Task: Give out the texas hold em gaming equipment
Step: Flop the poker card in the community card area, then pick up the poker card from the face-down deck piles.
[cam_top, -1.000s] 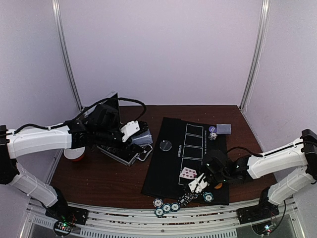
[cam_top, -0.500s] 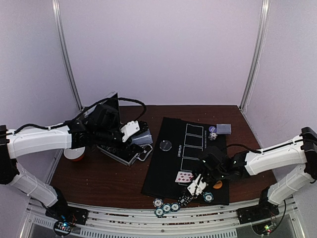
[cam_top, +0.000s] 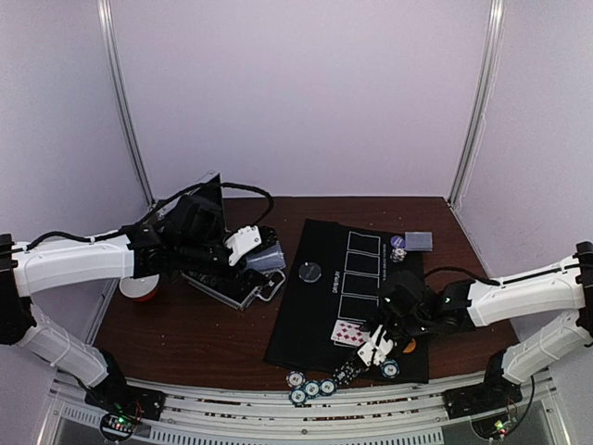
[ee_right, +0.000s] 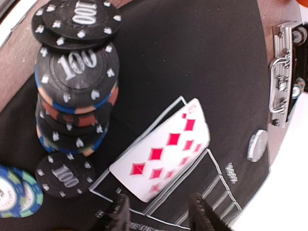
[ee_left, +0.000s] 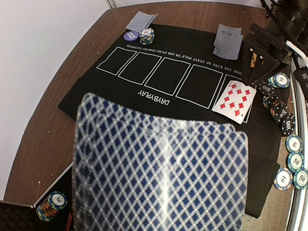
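My left gripper [cam_top: 248, 247] is shut on a fanned deck of blue-diamond-backed playing cards [ee_left: 159, 173] above the silver case; the deck hides its fingers in the left wrist view. My right gripper [ee_right: 159, 216] stands open low over the black mat [cam_top: 315, 306], with nothing between its fingers [ee_right: 120, 214]. A face-up diamonds card [ee_right: 163, 156] lies flat on the mat just beyond its fingertips, on the end card box. Stacked black chips [ee_right: 74, 91] stand beside it. Teal-and-white chips [cam_top: 310, 387] lie at the near edge. Face-down cards [ee_left: 227, 41], a purple button [ee_left: 131, 35] and a chip stack [ee_left: 147, 35] sit at the far side.
The silver case [cam_top: 227, 283] lies open left of the mat, with a chip stack [ee_left: 53, 206] inside it. A red-and-white bowl [cam_top: 139, 289] sits further left. A round dark disc [cam_top: 309, 272] rests on the mat's left part, and an orange button [cam_top: 406, 345] lies by my right gripper.
My right gripper has opened and let go of the diamonds card, which now lies flat on the mat. The left arm and its deck have not moved.
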Controlling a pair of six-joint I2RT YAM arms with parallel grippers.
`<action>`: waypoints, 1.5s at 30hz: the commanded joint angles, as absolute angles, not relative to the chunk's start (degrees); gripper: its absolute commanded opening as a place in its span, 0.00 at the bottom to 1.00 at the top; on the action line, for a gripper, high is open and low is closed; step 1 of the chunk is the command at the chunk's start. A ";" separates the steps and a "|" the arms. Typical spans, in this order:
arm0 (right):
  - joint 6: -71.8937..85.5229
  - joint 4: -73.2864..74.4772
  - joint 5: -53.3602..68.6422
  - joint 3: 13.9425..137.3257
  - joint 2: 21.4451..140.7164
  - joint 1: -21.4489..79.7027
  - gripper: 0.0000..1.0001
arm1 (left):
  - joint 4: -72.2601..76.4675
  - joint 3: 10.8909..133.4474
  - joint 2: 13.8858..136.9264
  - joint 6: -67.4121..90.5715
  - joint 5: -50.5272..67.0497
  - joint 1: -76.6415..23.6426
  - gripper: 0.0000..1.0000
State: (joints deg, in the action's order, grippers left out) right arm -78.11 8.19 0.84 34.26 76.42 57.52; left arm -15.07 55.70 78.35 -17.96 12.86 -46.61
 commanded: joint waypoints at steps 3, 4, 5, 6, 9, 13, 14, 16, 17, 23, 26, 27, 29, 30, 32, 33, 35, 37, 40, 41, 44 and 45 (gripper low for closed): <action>-72.92 4.16 -5.47 35.70 67.93 57.76 0.58 | -13.13 56.12 78.40 -18.54 13.45 -46.85 0.52; -69.51 -0.09 -5.87 35.34 65.73 57.66 0.61 | -13.13 56.13 78.40 -18.56 13.50 -46.85 0.53; -64.49 -6.30 -5.89 35.14 62.95 57.39 0.69 | -13.16 56.10 78.40 -18.49 13.60 -46.85 0.53; -58.26 -12.14 -6.12 35.01 60.99 57.03 0.80 | -13.18 56.10 78.40 -18.47 13.67 -46.85 0.53; -30.66 -20.42 -7.81 37.94 59.08 55.18 1.00 | -13.13 56.16 78.40 -18.53 13.70 -46.85 0.52; -2.94 -10.87 5.17 50.15 66.36 50.69 1.00 | -13.26 56.23 78.56 -18.63 14.00 -46.85 0.52; 2.23 -8.72 9.67 53.54 69.50 49.11 1.00 | -13.26 56.25 78.57 -18.63 14.20 -46.85 0.52; 12.37 -7.08 19.61 59.64 75.79 47.14 1.00 | -13.27 56.25 78.57 -18.69 14.50 -46.85 0.53; 16.41 -7.74 24.81 61.56 78.85 46.62 1.00 | -13.25 56.25 78.57 -18.67 14.44 -46.85 0.52; 29.98 -13.80 36.60 69.51 93.25 47.29 1.00 | -13.25 56.33 78.45 -18.63 14.58 -46.85 0.52; 29.84 -14.32 36.24 71.23 96.14 47.67 1.00 | -13.27 56.22 78.23 -18.71 14.37 -46.85 0.52; 29.61 -14.02 36.37 71.87 96.91 47.72 1.00 | -13.28 56.20 78.15 -18.72 14.27 -46.87 0.52; 29.19 -13.71 36.15 72.44 97.92 47.84 0.99 | -13.27 56.12 78.06 -18.79 14.16 -46.85 0.52; 28.87 -13.64 35.82 72.62 98.32 47.99 0.99 | -13.27 56.20 78.13 -18.82 14.22 -46.85 0.52; 27.79 -12.32 34.28 73.48 99.55 48.58 0.98 | -13.22 56.25 78.29 -18.81 14.40 -46.87 0.52; 27.26 -11.18 33.29 74.18 100.25 48.79 0.98 | -13.22 56.27 78.32 -18.81 14.41 -46.85 0.52; 25.29 -8.18 30.91 75.84 101.50 49.50 0.97 | -13.26 56.21 78.31 -18.81 14.51 -46.85 0.52; 23.08 -4.95 29.13 77.52 102.54 50.06 0.96 | -13.27 56.25 78.22 -18.81 14.49 -46.85 0.52; 20.76 -1.77 27.63 78.45 102.39 50.13 0.92 | -13.27 56.19 77.97 -18.81 14.42 -46.85 0.52; 19.98 -1.01 26.76 78.48 102.01 50.18 0.90 | -13.27 56.21 77.89 -18.81 14.41 -46.85 0.52; 18.43 1.48 24.37 78.78 100.99 50.14 0.83 | -13.25 56.16 77.96 -18.81 14.60 -46.85 0.52; 17.95 2.41 24.01 79.02 100.72 50.08 0.81 | -13.27 56.16 77.96 -18.81 14.66 -46.86 0.52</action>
